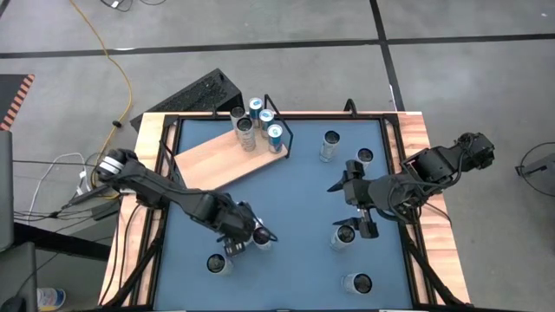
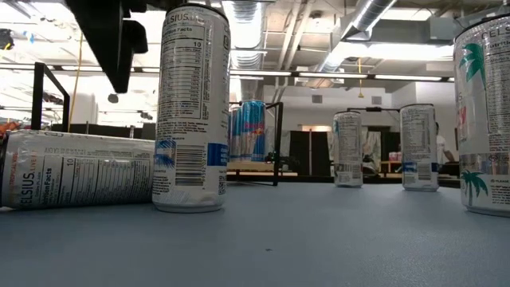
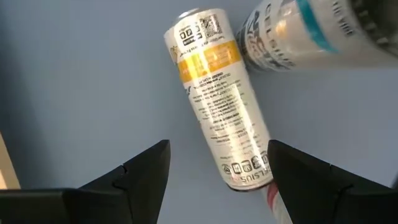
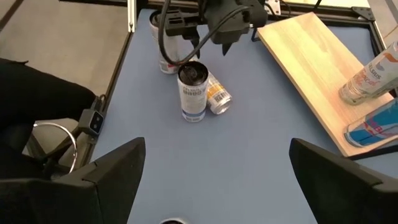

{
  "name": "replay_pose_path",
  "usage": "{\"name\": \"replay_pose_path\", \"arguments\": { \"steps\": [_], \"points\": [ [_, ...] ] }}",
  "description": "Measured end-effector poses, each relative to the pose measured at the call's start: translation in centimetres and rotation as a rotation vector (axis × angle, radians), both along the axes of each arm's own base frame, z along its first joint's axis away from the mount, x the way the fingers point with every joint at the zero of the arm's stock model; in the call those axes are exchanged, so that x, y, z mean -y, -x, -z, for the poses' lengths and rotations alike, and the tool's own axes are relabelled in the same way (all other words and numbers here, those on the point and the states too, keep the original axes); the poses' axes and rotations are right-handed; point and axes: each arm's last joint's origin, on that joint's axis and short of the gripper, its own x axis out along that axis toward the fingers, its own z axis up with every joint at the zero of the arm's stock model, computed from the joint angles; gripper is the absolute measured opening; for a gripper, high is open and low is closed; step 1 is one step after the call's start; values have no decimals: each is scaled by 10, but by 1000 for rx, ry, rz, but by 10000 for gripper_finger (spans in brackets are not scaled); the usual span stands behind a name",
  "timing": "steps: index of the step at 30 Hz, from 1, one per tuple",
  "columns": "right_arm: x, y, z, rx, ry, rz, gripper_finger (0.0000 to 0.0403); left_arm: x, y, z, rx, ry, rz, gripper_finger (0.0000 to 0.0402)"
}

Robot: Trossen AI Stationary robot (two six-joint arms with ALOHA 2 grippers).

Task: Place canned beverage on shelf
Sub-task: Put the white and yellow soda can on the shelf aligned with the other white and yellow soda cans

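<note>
- Near the table's front-left corner, the left gripper (image 1: 245,232) hangs over a can lying on its side (image 3: 217,99), jaws spread and holding nothing; an upright can (image 4: 192,92) stands just beside the lying one.
- The left wrist view shows the lying can's orange band and its printed text; the high view hides most of that can under the arm.
- Toward the right edge, the right gripper (image 1: 364,208) hovers with fingers wide apart, empty, between standing cans.
- At the back-left corner lies the shelf (image 1: 227,156), with several cans (image 1: 260,124) standing at its wire-frame end.
- From table height, the shelf shows only as a thin strip far off, and the rightmost can (image 2: 484,115) is cut off by the picture's edge.
</note>
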Motion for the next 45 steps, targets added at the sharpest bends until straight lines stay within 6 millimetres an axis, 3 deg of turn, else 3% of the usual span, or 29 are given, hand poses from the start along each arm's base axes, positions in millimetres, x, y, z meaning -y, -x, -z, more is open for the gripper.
{"name": "replay_pose_path", "arguments": {
  "steps": [7, 15, 23, 30, 36, 45],
  "points": [
    [0, 1, 1, -8, 7, -2, 383, 1, -6, 10, 33, -25, -72, 255],
    [0, 1, 1, -8, 7, -2, 383, 2, 0, 31, -1, 14, -106, 255],
    [0, 1, 1, -8, 8, -1, 383, 5, -5, 39, 53, 97, -119, 255],
    [-1, -2, 11, -40, 25, -1, 383, 4, -2, 40, 63, -9, -111, 255],
    [-1, -3, 14, -47, 29, 0, 383, 11, -12, 52, 54, 65, -84, 255],
    [-1, -1, 13, -42, 26, -1, 383, 14, -9, 67, -25, -2, -92, 255]
  ]
}}
